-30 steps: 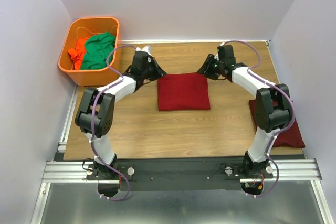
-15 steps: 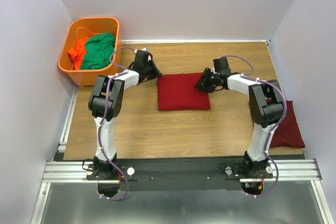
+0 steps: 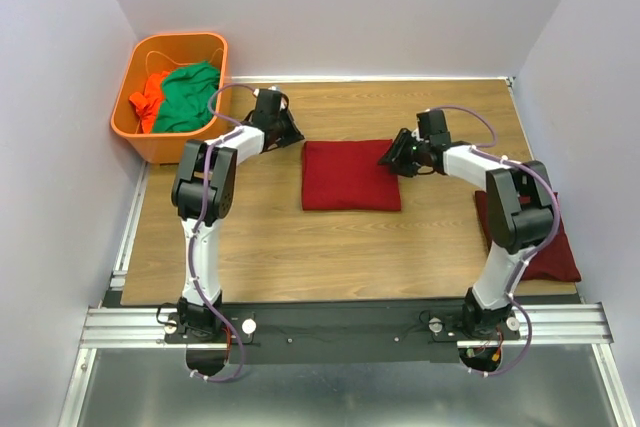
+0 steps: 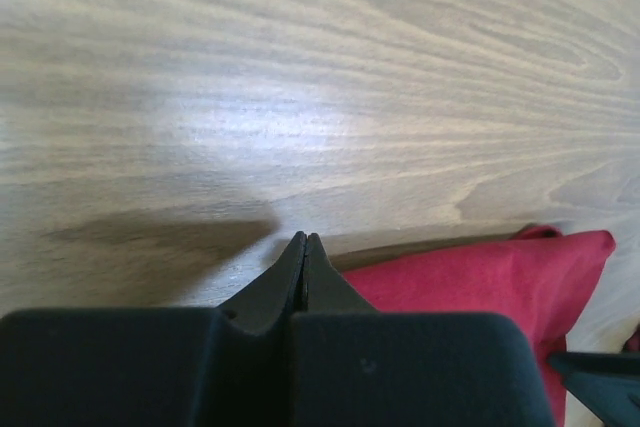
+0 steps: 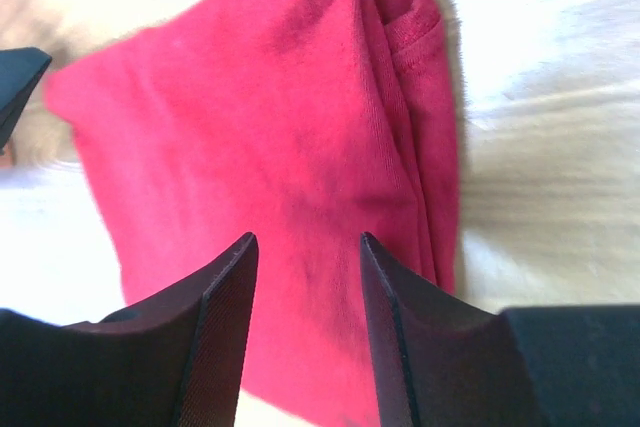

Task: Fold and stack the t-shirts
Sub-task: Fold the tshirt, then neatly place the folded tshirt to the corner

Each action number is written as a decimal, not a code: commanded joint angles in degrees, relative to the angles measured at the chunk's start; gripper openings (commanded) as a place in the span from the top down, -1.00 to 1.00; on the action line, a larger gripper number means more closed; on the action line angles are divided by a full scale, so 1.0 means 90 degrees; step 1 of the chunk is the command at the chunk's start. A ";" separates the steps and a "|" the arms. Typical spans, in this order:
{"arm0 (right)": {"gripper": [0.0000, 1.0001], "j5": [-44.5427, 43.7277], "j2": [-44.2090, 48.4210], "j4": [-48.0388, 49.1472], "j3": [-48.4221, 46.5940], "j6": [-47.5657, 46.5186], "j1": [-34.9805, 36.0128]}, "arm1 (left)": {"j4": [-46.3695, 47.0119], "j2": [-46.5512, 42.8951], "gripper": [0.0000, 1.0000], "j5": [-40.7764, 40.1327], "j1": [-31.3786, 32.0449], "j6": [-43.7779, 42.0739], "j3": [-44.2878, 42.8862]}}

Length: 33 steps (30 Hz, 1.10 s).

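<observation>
A maroon t-shirt lies folded into a rectangle in the middle of the wooden table. A second maroon t-shirt lies at the table's right edge, partly hidden behind the right arm. My left gripper is shut and empty, just off the folded shirt's far left corner. In the left wrist view its fingertips meet over bare wood, with the shirt to their right. My right gripper is open at the shirt's right edge. In the right wrist view its fingers straddle the red cloth without closing on it.
An orange basket at the far left corner holds a green garment and an orange garment. White walls close in the table on the left, back and right. The left gripper's tip shows at the right wrist view's left edge.
The left gripper has come down near the shirt's corner and stays shut. The right gripper came down along the shirt's right edge and stays open.
</observation>
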<state>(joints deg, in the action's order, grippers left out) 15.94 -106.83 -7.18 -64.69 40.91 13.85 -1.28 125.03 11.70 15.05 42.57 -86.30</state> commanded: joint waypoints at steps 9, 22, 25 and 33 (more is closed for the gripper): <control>-0.36 -0.0395 0.0952 -0.0228 0.0635 -0.0414 -0.0386 | -0.0815 -0.1919 0.49 -0.1056 0.0816 -0.0442 0.0418; -0.62 -0.0385 0.0395 -0.0150 0.0381 -0.0707 -0.0376 | -0.0258 -0.2029 1.00 -0.0714 0.2712 -0.0276 0.1825; -0.62 -0.0356 0.0268 -0.0111 0.0381 -0.0736 -0.0367 | -0.0190 -0.1696 1.00 -0.0734 0.2781 -0.0237 0.1787; -0.58 -0.0453 0.0053 -0.0091 0.0342 -0.0863 -0.0240 | -0.0424 -0.1159 1.00 -0.1017 0.3074 -0.0413 0.1611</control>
<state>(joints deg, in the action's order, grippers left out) 13.32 -104.20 -7.62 -60.73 34.83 10.70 -4.01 112.92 4.45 41.06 40.05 -70.39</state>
